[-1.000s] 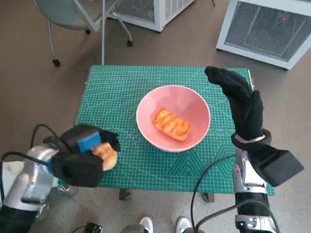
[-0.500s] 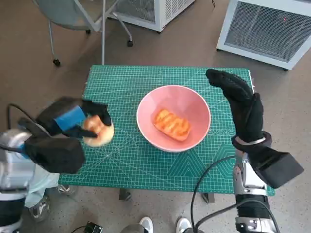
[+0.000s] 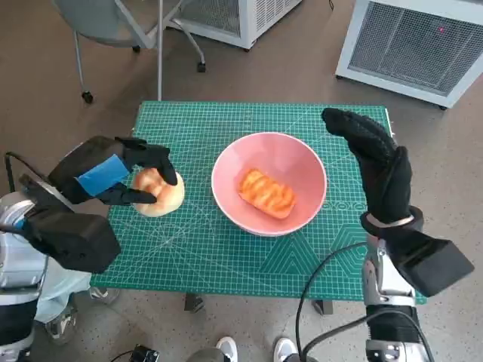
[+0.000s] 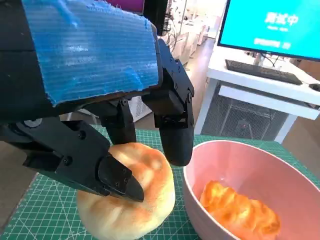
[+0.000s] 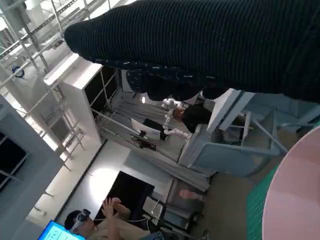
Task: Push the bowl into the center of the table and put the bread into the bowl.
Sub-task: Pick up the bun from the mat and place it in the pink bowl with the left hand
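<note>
The bread roll (image 3: 159, 192) was round and pale gold with a browner, lightly dimpled top, smooth-skinned and plump. The left robot hand (image 3: 117, 179) gripped it, black fingers (image 4: 172, 125) over its top and another finger pressed against its side, well above the green cutting mat on the table (image 3: 189, 249), left of the pink bowl (image 3: 269, 183) and close to its rim. The bowl sat near the middle of the table, glossy and deep, and already held a ridged orange-glazed pastry (image 3: 266, 192) lying across its bottom.

The right robot hand (image 3: 376, 162) stood upright at the bowl's far-right side, fingers extended and held together, holding nothing and not touching the rim.

Compared with half a second earlier, the left robot hand and the roll had shifted slightly toward the bowl; a second earlier they were low at the table's near-left edge. The bowl, the pastry and the right robot hand had stayed put.
</note>
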You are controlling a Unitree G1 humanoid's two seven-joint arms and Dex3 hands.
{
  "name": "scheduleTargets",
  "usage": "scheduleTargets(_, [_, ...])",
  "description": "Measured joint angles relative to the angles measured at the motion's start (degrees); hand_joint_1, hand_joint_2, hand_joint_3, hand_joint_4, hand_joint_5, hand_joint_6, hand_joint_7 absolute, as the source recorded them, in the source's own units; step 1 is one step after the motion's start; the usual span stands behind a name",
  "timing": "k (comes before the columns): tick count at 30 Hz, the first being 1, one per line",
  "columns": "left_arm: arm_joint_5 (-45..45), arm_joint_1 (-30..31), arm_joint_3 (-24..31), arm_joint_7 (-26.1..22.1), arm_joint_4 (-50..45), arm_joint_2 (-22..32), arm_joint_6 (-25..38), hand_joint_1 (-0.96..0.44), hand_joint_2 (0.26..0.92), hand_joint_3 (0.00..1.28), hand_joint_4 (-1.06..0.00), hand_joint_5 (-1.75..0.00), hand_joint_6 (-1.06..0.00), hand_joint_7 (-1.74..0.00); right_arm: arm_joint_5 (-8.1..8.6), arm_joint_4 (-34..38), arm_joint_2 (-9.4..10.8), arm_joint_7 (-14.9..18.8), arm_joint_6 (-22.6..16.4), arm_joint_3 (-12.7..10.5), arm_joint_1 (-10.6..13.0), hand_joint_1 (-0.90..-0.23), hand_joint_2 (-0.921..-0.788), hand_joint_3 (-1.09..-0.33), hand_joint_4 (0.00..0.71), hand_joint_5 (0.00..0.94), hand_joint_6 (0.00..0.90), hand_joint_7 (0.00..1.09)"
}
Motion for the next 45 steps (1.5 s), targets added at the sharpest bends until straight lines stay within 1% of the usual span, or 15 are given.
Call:
scheduleTargets(9, [-0.9,-1.7,-0.5,-0.7,0.7,0.0,-0.9,0.0,0.918,0.02,-0.78,-1.16,-0.67,-1.04,-0.85,-0.3,0.0,-1.0,0.0,0.0,1.2,-0.766,-0.921,-0.802,0.105,0.0,-0.001,0.47])
scheduleTargets(17, [-1.3,-3.6,-1.4,-1.4,1.0,-0.5,-0.9,0.01,0.916,0.03,-0.74,-1.24,-0.7,-0.96,-1.55,-0.3,0.0,-1.8,0.0,0.0,1.3,-0.769,-0.921,-0.802,0.105,0.0,-0.001,0.48])
scheduleTargets(23, [-1.3,-6.7,-2.4,-2.3,-0.2,-1.6,0.8,0.0,0.911,0.05,-0.76,-1.2,-0.67,-1.03,-2.11,-0.4,0.1,-2.4,0.0,0.0,1.3,-0.769,-0.921,-0.809,0.105,0.0,-0.001,0.48])
scheduleTargets(27, [-1.2,-9.7,-3.2,-2.5,-1.7,-2.3,2.3,0.01,0.906,0.06,-0.73,-1.26,-0.69,-0.96,-2.18,-0.9,0.1,-2.6,0.1,0.1,1.4,-0.769,-0.921,-0.81,0.105,0.0,-0.001,0.47])
scheduleTargets(29, [-0.8,-11.4,-3.7,-2.5,-2.4,-2.8,3.3,0.01,0.842,0.19,-0.71,-1.32,-0.69,-0.95,-2.19,-1.1,0.2,-2.7,0.2,0.1,1.5,-0.769,-0.921,-0.811,0.105,0.0,-0.001,0.47])
scheduleTargets(30, [-0.6,-12.4,-4.1,-2.5,-2.7,-3.2,3.7,0.01,0.791,0.29,-0.69,-1.32,-0.68,-1.03,-2.19,-1.2,0.2,-2.7,0.2,0.1,1.5,-0.769,-0.921,-0.811,0.104,0.0,-0.001,0.47])
scheduleTargets(31, [-0.2,-13.5,-4.6,-2.5,-2.9,-3.6,4.0,0.01,0.706,0.47,-0.66,-1.35,-0.65,-1.15,-2.19,-1.3,0.2,-2.8,0.2,0.1,1.6,-0.769,-0.921,-0.811,0.104,0.0,-0.001,0.47])
scheduleTargets(32, [0.2,-14.4,-5.0,-2.5,-3.1,-4.1,4.2,0.0,0.699,0.48,-0.66,-1.36,-0.64,-1.15,-2.19,-1.4,0.2,-2.9,0.2,0.2,1.6,-0.769,-0.921,-0.812,0.103,0.0,-0.001,0.47])
scheduleTargets(33, [0.5,-15.5,-5.4,-2.5,-3.1,-4.6,4.4,0.0,0.707,0.47,-0.67,-1.36,-0.64,-1.12,-2.21,-1.5,0.3,-2.9,0.2,0.2,1.7,-0.769,-0.921,-0.812,0.103,0.0,-0.001,0.47])
scheduleTargets(34, [0.7,-16.3,-5.9,-2.5,-3.1,-5.0,4.6,0.0,0.746,0.4,-0.68,-1.3,-0.62,-1.15,-2.23,-1.6,0.3,-3.0,0.3,0.2,1.8,-0.769,-0.921,-0.812,0.102,0.0,-0.001,0.47])
scheduleTargets(35, [1.1,-17.4,-6.5,-2.5,-3.1,-5.6,4.9,0.0,0.76,0.38,-0.69,-1.28,-0.61,-1.16,-2.24,-1.8,0.4,-3.0,0.3,0.2,2.0,-0.769,-0.921,-0.813,0.102,0.0,-0.001,0.47])
scheduleTargets(37, [1.8,-18.9,-7.4,-2.5,-3.2,-6.5,5.5,0.0,0.825,0.26,-0.71,-1.2,-0.58,-1.21,-2.27,-2.1,0.5,-3.1,0.3,0.3,2.3,-0.769,-0.921,-0.814,0.104,0.001,-0.001,0.47])
scheduleTargets(41, [3.6,-22.6,-10.1,-2.5,-2.4,-9.1,6.5,0.0,0.856,0.2,-0.72,-1.17,-0.57,-1.22,-2.27,-2.5,0.6,-3.3,0.6,0.3,3.2,-0.769,-0.921,-0.815,0.105,0.002,-0.001,0.47])
scheduleTargets(42, [3.8,-23.3,-10.6,-2.6,-2.1,-9.6,6.6,0.0,0.856,0.19,-0.71,-1.2,-0.6,-1.17,-2.27,-2.5,0.7,-3.3,0.8,0.3,3.4,-0.768,-0.921,-0.816,0.105,0.002,-0.001,0.46])
scheduleTargets(45, [4.4,-26.4,-12.7,-2.7,1.0,-12.1,6.4,0.0,0.859,0.19,-0.66,-1.26,-0.65,-1.1,-2.27,-2.8,0.7,-3.6,0.9,0.2,3.8,-0.768,-0.921,-0.816,0.107,0.003,-0.001,0.46])
